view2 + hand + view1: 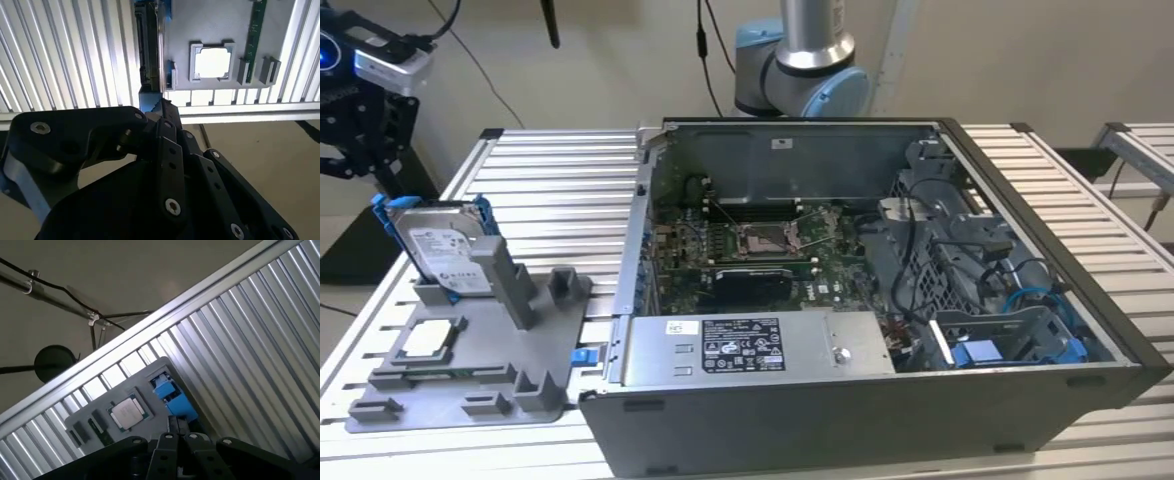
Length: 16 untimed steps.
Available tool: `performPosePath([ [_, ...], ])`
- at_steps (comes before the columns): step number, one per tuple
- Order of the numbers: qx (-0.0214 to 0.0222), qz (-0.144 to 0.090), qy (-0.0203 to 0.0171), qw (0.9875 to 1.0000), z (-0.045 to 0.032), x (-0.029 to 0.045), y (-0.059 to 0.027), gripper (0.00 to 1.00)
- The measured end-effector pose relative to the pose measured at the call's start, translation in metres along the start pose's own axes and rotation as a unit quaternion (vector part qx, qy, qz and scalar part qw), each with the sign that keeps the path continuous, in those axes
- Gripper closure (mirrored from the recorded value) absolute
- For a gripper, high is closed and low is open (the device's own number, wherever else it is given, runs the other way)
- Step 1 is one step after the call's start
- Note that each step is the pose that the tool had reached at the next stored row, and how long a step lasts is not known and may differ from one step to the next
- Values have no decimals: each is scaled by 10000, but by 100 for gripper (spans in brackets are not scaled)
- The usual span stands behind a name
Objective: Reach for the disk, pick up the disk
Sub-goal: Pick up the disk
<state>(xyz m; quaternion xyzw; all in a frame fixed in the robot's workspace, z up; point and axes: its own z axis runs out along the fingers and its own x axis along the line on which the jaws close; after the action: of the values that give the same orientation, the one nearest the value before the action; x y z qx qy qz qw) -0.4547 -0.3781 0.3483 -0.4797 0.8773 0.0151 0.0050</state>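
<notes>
The disk (443,246) stands on edge in a slot of the grey holder (480,370) at the exterior view's left, silver with a white label and blue rails. My gripper (344,160) hangs above and a little to the left of it, over the table's edge, not touching it. In the second wrist view the disk (150,50) shows edge-on just beyond my gripper (162,106). In the first wrist view the disk's blue rail (172,396) lies right past the gripper (177,426). The fingers are shut with nothing between them.
A square silver chip (430,340) lies on the grey holder close to the disk. An open computer case (854,300) takes up the middle and right of the slatted table (547,180). The arm's base (801,60) stands behind the case.
</notes>
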Motion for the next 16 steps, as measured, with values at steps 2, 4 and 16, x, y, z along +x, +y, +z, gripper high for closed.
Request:
performPosePath([
  [2, -3, -184, 4, 9998, 2, 0, 1, 100],
  [4, -7, -394, 7, 9992, 6, 0, 1, 100],
  [16, -24, -1488, 26, 9889, 15, 1, 0, 100],
])
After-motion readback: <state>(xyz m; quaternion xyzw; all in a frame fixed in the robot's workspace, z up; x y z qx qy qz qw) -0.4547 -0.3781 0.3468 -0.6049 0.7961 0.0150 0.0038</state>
